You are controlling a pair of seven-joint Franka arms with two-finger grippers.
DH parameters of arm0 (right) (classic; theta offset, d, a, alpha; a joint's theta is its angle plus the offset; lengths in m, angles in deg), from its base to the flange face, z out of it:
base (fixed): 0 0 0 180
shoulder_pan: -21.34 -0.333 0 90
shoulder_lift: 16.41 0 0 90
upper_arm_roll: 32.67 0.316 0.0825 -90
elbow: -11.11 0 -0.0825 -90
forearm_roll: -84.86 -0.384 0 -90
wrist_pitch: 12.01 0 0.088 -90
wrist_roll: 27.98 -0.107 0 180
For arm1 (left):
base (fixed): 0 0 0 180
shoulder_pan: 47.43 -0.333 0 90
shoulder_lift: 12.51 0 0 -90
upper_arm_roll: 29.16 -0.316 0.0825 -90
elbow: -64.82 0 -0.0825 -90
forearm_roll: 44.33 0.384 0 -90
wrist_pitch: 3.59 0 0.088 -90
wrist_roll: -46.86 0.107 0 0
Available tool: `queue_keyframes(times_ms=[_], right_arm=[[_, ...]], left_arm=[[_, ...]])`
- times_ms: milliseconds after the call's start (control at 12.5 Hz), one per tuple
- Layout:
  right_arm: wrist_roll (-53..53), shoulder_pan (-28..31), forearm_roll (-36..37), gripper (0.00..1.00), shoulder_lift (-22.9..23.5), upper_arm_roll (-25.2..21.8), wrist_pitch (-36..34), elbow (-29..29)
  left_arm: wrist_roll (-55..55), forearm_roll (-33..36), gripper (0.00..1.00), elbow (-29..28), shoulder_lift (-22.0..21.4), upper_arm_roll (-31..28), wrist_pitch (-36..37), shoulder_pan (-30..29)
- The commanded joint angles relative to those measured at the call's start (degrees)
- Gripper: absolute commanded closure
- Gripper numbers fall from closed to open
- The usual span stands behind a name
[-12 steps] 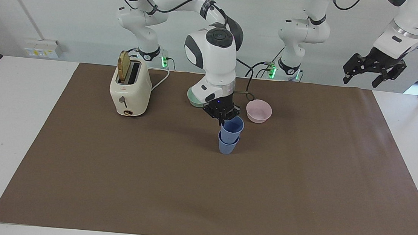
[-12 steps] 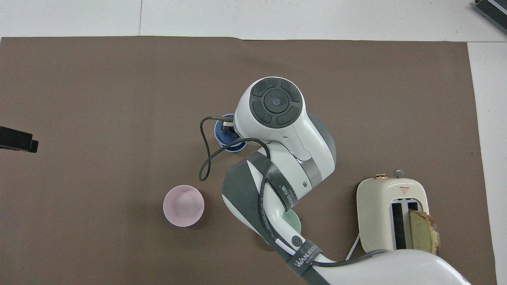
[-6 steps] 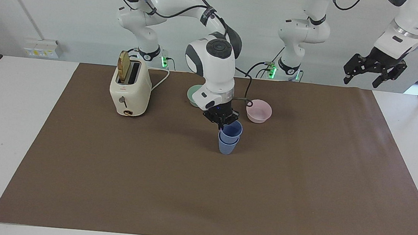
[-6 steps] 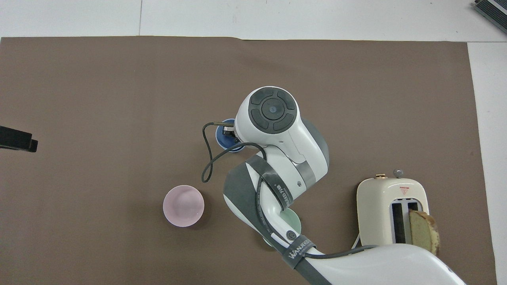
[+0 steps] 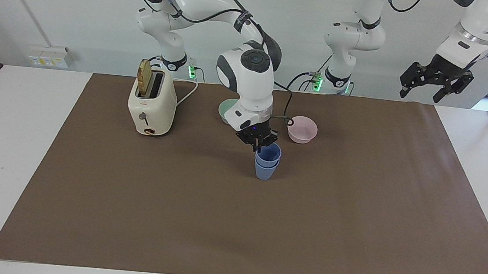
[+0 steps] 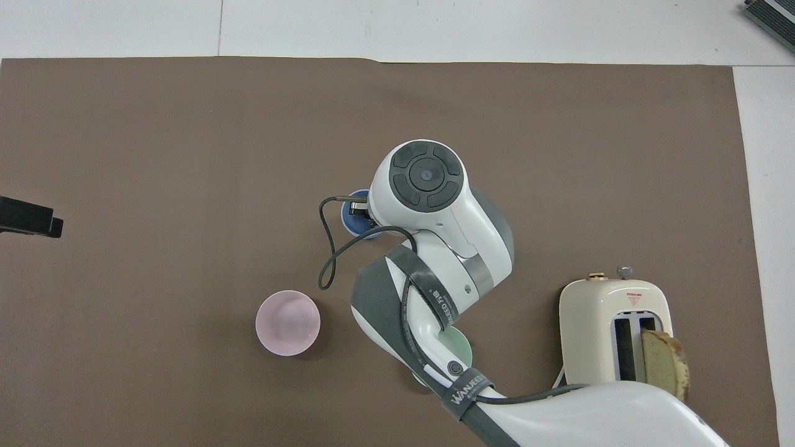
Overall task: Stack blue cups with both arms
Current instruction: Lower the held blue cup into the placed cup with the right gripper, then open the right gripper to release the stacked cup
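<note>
While 1 blue cup [image 5: 268,153] sits nested in the other [image 5: 265,170], right tool [image 5: 259,146] at its rim, grip unclear; left tool [image 5: 435,85] open.

I see a white table [image 5: 13,143] under a brown mat [image 5: 352,217]. On the mat: blue cups [image 5: 267,162] centre, nested; toaster [image 5: 151,104] at ten o'clock; pink bowl [image 5: 302,129] and green bowl [image 5: 225,109] toward twelve.

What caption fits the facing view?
Right hand at the rim of the upper blue cup, nested in the lower blue cup.
</note>
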Motion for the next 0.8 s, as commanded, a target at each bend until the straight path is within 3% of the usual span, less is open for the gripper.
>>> queue_keyframes(times_ms=[0, 160, 480, 720], right_arm=[[1.55, 0.27, -1.11, 0.60, -1.09, 0.14, 0.20, 0.10], [1.63, 0.71, -1.89, 0.49, -3.20, 0.14, -1.56, 0.09], [3.91, 5.01, -1.46, 0.04, -9.96, -0.04, -8.58, 0.71], [10.13, 12.98, -0.67, 0.00, -15.84, -0.21, -15.08, 1.41]], left_arm=[[0.04, -0.93, 0.00, -1.19, -0.90, -0.19, -1.15, -0.23], [0.21, -0.93, 0.00, -1.81, -1.07, -0.19, -1.06, -0.15], [0.39, -0.58, 0.00, -1.10, -0.90, -0.19, -0.27, -0.23], [0.39, -0.58, 0.00, -1.10, -0.90, -0.19, -0.27, -0.15]])
